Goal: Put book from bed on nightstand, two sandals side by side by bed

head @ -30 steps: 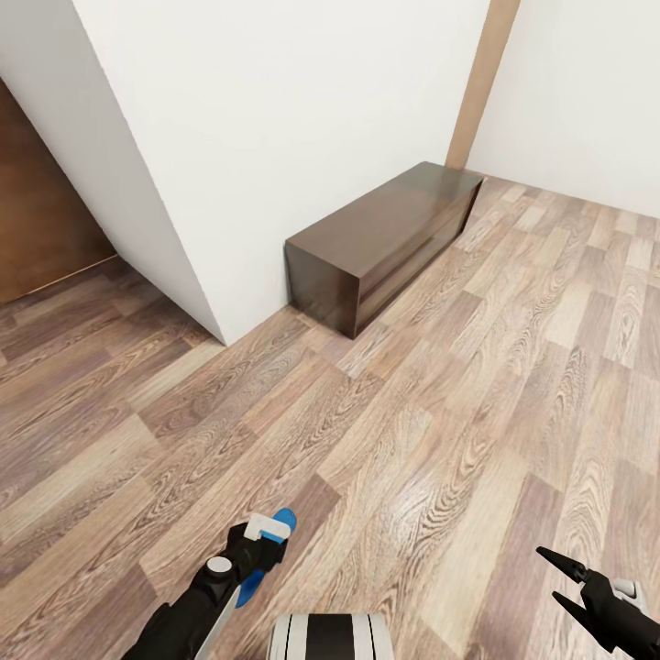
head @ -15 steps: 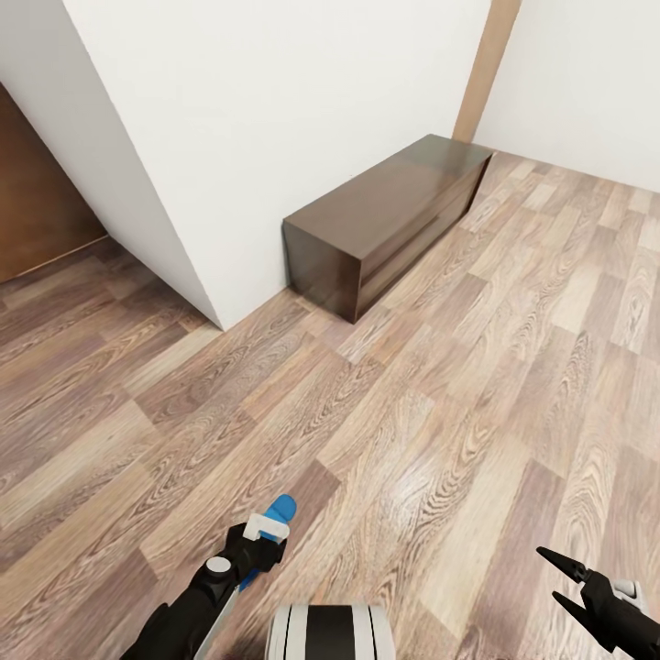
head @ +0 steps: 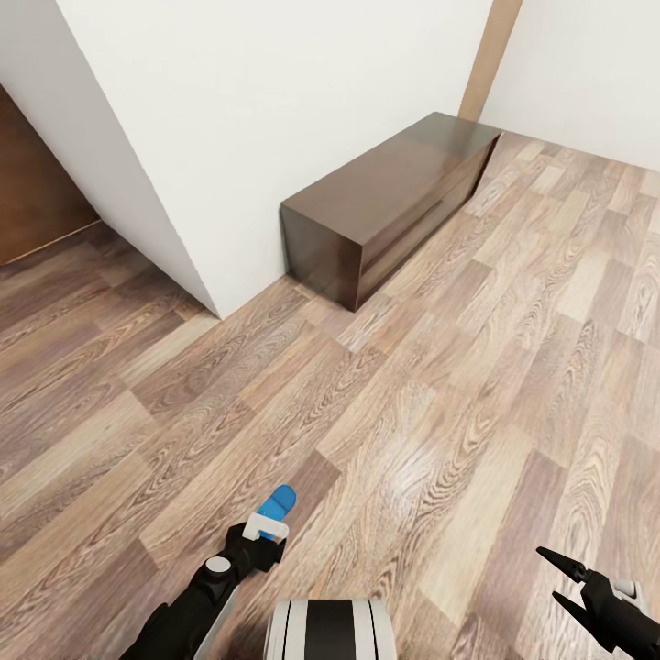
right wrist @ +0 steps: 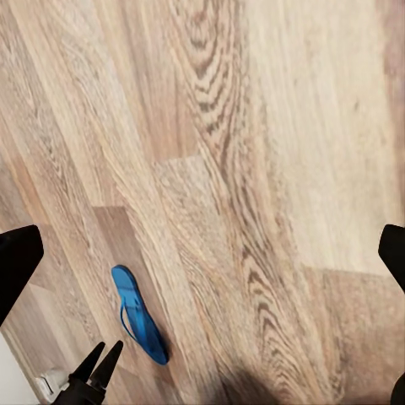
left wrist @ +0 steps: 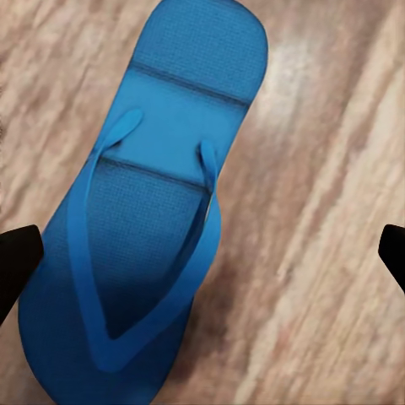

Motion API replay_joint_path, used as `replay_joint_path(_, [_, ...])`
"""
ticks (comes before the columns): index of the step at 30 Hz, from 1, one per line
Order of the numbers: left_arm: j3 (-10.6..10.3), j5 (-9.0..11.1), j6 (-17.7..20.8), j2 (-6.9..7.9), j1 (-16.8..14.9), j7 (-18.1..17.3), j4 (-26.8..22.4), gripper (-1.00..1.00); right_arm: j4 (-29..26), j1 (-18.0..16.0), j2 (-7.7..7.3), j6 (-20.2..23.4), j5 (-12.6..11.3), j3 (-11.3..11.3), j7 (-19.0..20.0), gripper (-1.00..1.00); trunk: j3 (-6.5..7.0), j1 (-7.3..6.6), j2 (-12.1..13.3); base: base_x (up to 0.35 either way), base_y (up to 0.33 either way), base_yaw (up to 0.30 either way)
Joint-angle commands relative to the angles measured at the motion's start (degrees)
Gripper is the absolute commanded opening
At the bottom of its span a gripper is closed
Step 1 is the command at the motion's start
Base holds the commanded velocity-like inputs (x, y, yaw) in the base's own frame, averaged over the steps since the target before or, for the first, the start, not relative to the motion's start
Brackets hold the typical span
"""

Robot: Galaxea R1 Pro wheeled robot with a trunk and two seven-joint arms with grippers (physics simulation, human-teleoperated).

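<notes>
Showing more past the left end effector (head: 264,539) than before, the sandal (head: 278,501) lies bright blue, straps up. Left fingers spread apart around nothing; right end effector (head: 560,579) likewise apart at 4 o'clock.

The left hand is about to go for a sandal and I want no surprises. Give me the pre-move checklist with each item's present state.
1. Left hand open: ok, its fingers are spread wide in the left wrist view.
2. Sandal under the left hand: ok, it lies strap-up on the floor.
3. Sandal centred between the fingers: not ok, it sits nearer one finger.
4. Right hand free: ok, open and empty.
5. Second sandal located: cannot tell.
6. Bed located for placement: cannot tell; a dark cabinet stands ahead against a white wall.
</notes>
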Motion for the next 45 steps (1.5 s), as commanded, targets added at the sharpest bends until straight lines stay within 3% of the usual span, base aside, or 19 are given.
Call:
replay_joint_path(1, [0.01,-0.31,0.31,0.01,0.00,-0.12,-0.10,1.00,-0.01,-0.01,0.00,0.25,0.17,-0.09,0.25,1.00,-0.03,-0.01,-0.01,0.000,0.000,0.000])
replay_joint_path(9, [0.08,-0.33,0.32,0.08,0.00,1.56,-0.11,1.00,-0.01,-0.01,0.00,0.25,0.17,-0.04,0.25,1.00,-0.03,-0.01,-0.01,0.000,0.000,0.000])
replay_joint_path(11, [0.07,-0.31,0.32,0.06,0.00,3.78,-0.11,1.00,-0.01,-0.01,0.00,0.25,0.17,-0.07,0.25,1.00,-0.03,-0.01,-0.01,0.000,0.000,0.000])
replay_joint_path(14, [0.02,-0.25,0.32,-0.03,0.00,9.81,-0.07,1.00,0.01,-0.01,0.00,0.25,0.17,-0.10,0.25,1.00,-0.03,-0.01,-0.01,0.000,0.000,0.000])
replay_joint_path(15, [-0.08,-0.14,0.32,-0.15,0.00,14.00,-0.04,1.00,0.00,-0.01,0.00,0.25,0.17,-0.10,0.25,1.00,-0.03,-0.01,-0.01,0.000,0.000,0.000])
replay_joint_path(20, [-0.15,-0.04,0.32,-0.22,0.00,16.40,0.14,1.00,-0.01,-0.01,0.00,0.25,0.17,-0.08,0.25,1.00,-0.03,-0.01,-0.01,0.000,0.000,0.000])
replay_joint_path(29, [-0.20,0.06,0.32,-0.23,0.00,15.95,0.32,1.00,0.00,-0.01,0.00,0.25,0.17,-0.07,0.25,1.00,-0.03,-0.01,-0.01,0.000,0.000,0.000])
replay_joint_path(33, [-0.18,0.06,0.32,-0.14,0.00,12.52,0.39,1.00,-0.01,-0.01,0.00,0.25,0.17,-0.05,0.25,1.00,-0.03,-0.01,-0.01,0.000,0.000,0.000])
replay_joint_path(36, [-0.14,-0.02,0.28,-0.09,0.00,7.67,0.38,1.00,-0.01,-0.01,0.00,0.25,0.17,-0.05,0.25,1.00,-0.03,-0.01,-0.01,0.000,0.000,0.000])
replay_joint_path(45, [-0.06,-0.12,0.16,-0.06,0.00,4.48,0.35,1.00,-0.01,-0.01,0.00,0.25,0.17,-0.05,0.25,1.00,-0.03,-0.01,-0.01,0.000,0.000,0.000])
